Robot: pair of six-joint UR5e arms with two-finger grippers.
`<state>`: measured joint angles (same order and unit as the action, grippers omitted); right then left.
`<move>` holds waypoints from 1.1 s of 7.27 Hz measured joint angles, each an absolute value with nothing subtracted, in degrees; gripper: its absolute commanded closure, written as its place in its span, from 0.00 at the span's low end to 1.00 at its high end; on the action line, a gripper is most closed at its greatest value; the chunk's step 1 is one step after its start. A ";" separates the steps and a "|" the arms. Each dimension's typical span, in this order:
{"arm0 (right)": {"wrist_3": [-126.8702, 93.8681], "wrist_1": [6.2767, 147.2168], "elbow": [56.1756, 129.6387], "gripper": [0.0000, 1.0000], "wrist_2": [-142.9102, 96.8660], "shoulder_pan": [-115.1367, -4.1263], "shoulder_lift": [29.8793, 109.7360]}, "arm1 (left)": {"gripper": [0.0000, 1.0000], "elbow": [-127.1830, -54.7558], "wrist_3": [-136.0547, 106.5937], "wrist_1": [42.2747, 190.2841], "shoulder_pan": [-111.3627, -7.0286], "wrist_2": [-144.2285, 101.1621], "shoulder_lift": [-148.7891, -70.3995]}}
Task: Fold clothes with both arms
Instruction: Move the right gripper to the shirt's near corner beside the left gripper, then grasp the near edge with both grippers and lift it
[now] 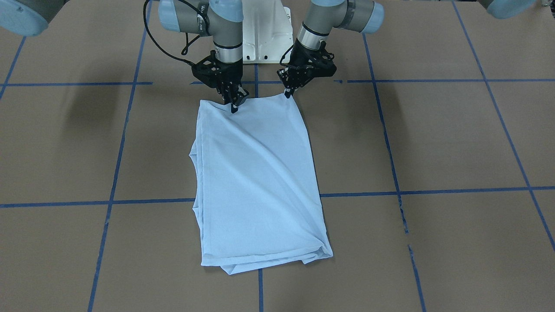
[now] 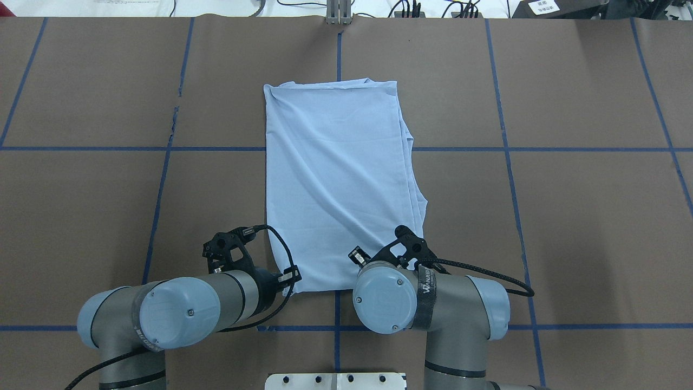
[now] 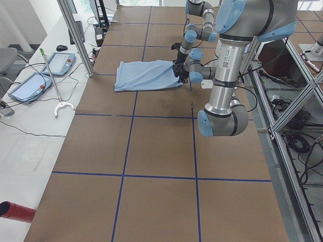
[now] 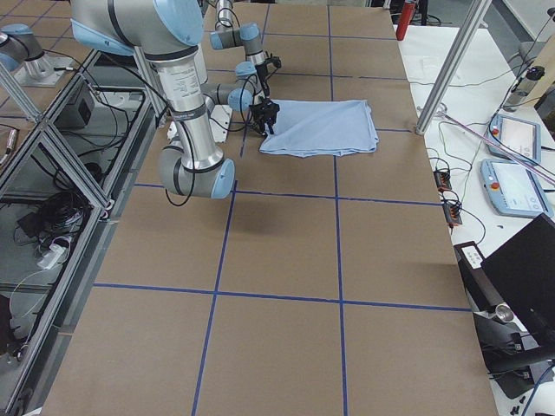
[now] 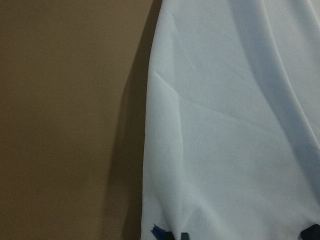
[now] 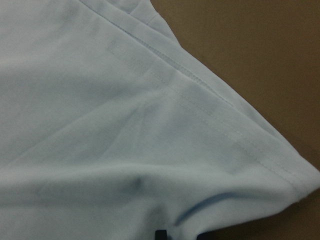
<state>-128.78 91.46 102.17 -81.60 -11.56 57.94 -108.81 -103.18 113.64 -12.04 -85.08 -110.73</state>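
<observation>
- While the left arm (image 1: 329, 19) and the right arm (image 1: 217, 21) bent down just in front of the white base (image 1: 264, 34), the pale blue t-shirt (image 1: 260, 173) lay flat on the brown table (image 1: 433, 138). It was folded into a long, narrow rectangle running straight away from the base.
- Its short near edge sat close to the base. Its far short edge lay well away from the base, past a blue tape line (image 1: 455, 190) that crossed the table under the cloth.
- The left gripper (image 1: 288, 92) stood at the near-edge corner on the base's left side. Its fingers were drawn together to a narrow point that pinched the corner, and the cloth rose in a small peak to meet the tips.
- The right gripper (image 1: 234, 106) came down on the same near edge toward the base's right side, a little inward of that corner. Its fingers were still partly open, closing on the fabric.
- From the left wrist, pale cloth filled most of the view, with bare table beside its straight edge. Only dark scraps of the gripper showed at the bottom, under the cloth.
- From the right wrist, a stitched hem ran diagonally, and the fabric bunched up over a dark fingertip at the bottom.
- The long side on the base's right showed stacked, stepped layers, while the long side on the base's left was one clean fold.
- At the end farthest from the base, lower layers poked out past the top layer.
- Soft diagonal creases crossed the top surface.
</observation>
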 measured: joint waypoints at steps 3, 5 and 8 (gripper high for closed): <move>-128.99 91.25 102.97 1.00 -81.11 -12.02 57.94 | 1.00 -108.84 -103.15 113.64 -12.04 -85.10 -110.88; -129.26 91.63 106.60 1.00 -80.97 -12.32 58.26 | 1.00 -111.64 -102.20 112.36 -12.22 -85.53 -110.44; -129.94 104.45 122.48 1.00 -80.95 -10.64 58.81 | 1.00 -127.88 -100.43 97.18 -12.47 -87.92 -110.32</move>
<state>-129.94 104.45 122.48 -80.95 -10.64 58.81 -127.88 -100.43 97.18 -12.47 -87.92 -110.32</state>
